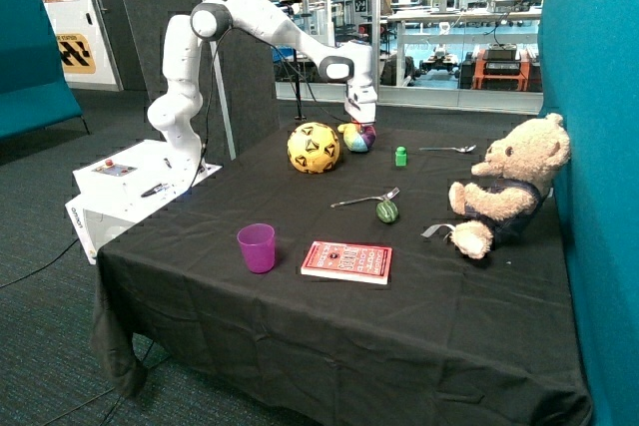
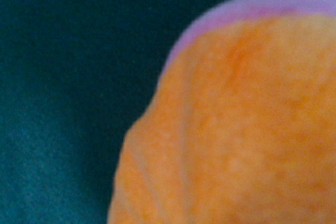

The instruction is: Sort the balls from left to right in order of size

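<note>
Three balls lie on the black tablecloth (image 1: 300, 316). A large yellow ball with black triangles (image 1: 313, 147) sits at the back. A mid-sized multicoloured soft ball (image 1: 356, 138) lies touching it, on the side toward the green block. A small green ball (image 1: 386, 212) lies nearer the front, beside a fork. My gripper (image 1: 360, 124) is down on top of the multicoloured ball. In the wrist view, an orange and purple panel of that ball (image 2: 236, 129) fills most of the picture, very close.
A small green block (image 1: 400, 156) and a spoon (image 1: 449, 150) lie to the right of the multicoloured ball. A fork (image 1: 364, 199), a purple cup (image 1: 256, 247) and a red book (image 1: 346, 261) lie toward the front. A teddy bear (image 1: 509, 192) sits at the right side.
</note>
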### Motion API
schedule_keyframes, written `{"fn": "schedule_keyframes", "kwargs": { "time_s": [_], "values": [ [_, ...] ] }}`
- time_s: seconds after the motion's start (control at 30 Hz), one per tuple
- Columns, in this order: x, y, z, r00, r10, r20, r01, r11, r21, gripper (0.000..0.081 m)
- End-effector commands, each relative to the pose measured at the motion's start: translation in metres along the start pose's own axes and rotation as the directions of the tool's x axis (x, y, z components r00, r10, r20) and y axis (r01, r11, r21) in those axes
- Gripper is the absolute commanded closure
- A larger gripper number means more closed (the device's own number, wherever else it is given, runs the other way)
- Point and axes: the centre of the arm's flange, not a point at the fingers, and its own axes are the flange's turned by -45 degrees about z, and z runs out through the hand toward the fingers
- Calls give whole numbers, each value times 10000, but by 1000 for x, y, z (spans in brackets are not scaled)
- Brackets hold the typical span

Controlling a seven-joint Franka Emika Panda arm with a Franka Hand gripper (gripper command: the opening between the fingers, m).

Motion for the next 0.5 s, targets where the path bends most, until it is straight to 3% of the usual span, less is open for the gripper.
{"fn": "schedule_keyframes", "kwargs": {
  "time_s": [0.0,0.47],
  "values": [
    [-5,5,-9,10000,47,-14,-47,10000,14,808],
    [-18,21,-30,9998,175,-14,-175,9998,14,808]
  ]
}}
